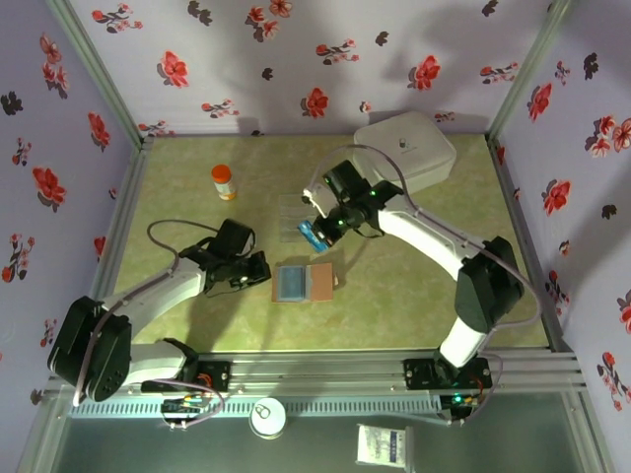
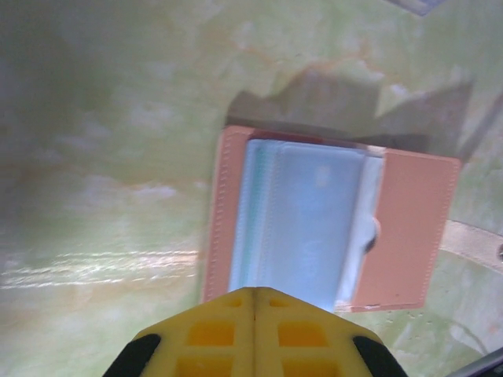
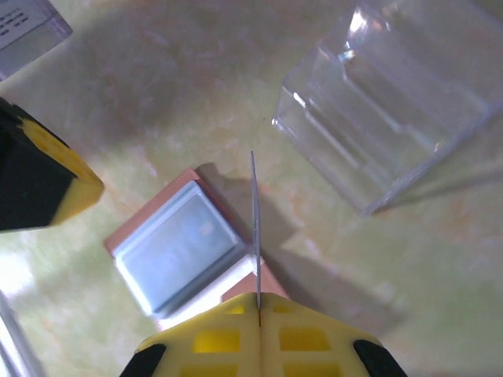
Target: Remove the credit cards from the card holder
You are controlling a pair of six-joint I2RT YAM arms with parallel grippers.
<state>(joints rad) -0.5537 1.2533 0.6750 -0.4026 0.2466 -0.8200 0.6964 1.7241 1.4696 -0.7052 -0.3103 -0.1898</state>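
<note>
Pinning nothing, the left hand (image 2: pixel 254 295) hovers: fingers pressed together w/ nothing btwn them, tips clear of the card holder (image 2: pixel 409 228). The card holder lies open and flat about mid-surface, brown flap to one side, a stack of blue-grey credit cards (image 2: pixel 302 224) in the pocket side, so by my read there's more to take out. Just beyond and above it, the right hand (image 3: pixel 258 302) pinches one thin card (image 3: pixel 254 228) by its end, seen edge-on in the wrist view and clear of the holder; that upright hold suits a straight pull from a pocket. Next back, a clear tray (image 3: pixel 393 110) sits near the right hand, its walls the main edge to mind, and it may be the drop spot. Bare surface (image 1: pixel 414 286) lies open to the right of the holder; the left hand crowds the holder's left. Farther off, an orange bottle (image 1: pixel 224 182) and a white box (image 1: pixel 406 148) stand well apart from the work.
</note>
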